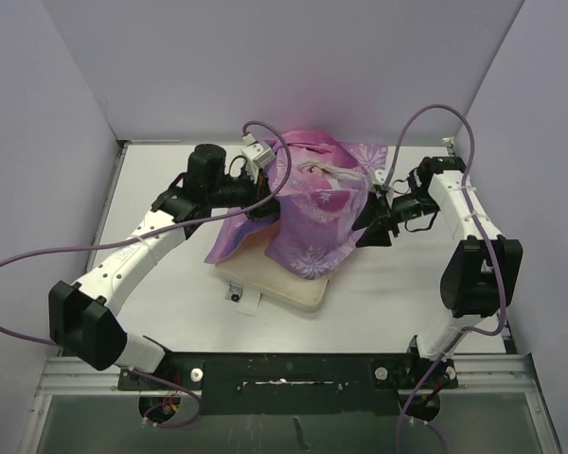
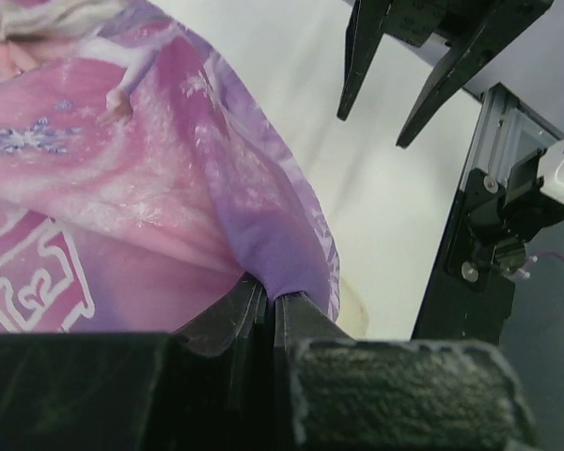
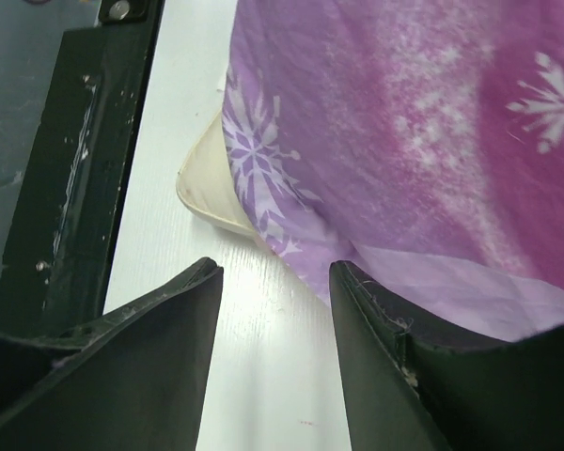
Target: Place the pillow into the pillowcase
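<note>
**Pillowcase draped over pillow, left gripper pinching its fabric**

In the top view the pillow (image 1: pixel 286 284) lies flat on the white desk (image 1: pixel 170 293) at the middle of the frame. Its lower end is bare and cream-coloured, with a small tag (image 1: pixel 243 299) sticking out at the lower left corner. The purple-pink pillowcase (image 1: pixel 317 208) is heaped over the upper part of the pillow, bunched up rather than spread out. One flap trails down to the left onto the desk.

The left gripper (image 2: pixel 268 303) is clamped together on a fold of the pillowcase. In the left wrist view the purple cloth rises straight out from between its closed tips at the bottom centre, and white lettering on the pink print shows at the lower left.

The right gripper (image 3: pixel 274 274) stands with its jaws apart and nothing between them but bare desk. In the right wrist view the pillowcase's lilac hem hangs just beside the right-hand finger; whether they touch cannot be told. A cream corner of the pillow peeks out from under the snowflake print at the centre left.
</note>
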Controlling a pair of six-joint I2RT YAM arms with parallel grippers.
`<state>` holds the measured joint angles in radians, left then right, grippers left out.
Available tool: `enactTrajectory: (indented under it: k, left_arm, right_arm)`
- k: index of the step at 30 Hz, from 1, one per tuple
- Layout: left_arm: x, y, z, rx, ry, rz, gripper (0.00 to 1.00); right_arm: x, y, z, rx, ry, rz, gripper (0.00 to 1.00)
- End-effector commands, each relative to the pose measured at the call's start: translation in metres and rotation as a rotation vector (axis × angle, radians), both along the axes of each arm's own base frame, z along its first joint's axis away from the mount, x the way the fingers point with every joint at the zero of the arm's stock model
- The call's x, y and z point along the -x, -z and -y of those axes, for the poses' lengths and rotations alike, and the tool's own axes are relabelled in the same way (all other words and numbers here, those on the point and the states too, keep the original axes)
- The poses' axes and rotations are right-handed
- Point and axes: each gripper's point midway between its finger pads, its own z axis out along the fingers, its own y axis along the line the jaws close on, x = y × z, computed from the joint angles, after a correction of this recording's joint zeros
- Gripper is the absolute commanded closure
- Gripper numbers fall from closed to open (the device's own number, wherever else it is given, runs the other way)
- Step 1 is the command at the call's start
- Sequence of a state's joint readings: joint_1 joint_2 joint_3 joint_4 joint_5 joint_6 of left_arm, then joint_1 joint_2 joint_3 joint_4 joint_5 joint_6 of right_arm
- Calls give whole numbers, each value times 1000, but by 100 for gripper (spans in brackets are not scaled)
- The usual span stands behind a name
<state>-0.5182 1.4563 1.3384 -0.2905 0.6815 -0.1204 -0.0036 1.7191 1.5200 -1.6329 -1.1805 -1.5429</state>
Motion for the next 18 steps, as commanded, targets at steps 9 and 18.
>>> enactTrajectory:
  k: [9, 18]
  left_arm:
    - [20, 4, -13, 52, -40, 52, 100]
    - [9, 14, -4, 78, -56, -2, 100]
  right_arm:
    - [64, -28, -66, -40, -433, 387, 42]
    - [122, 26, -83, 15, -748, 548, 27]
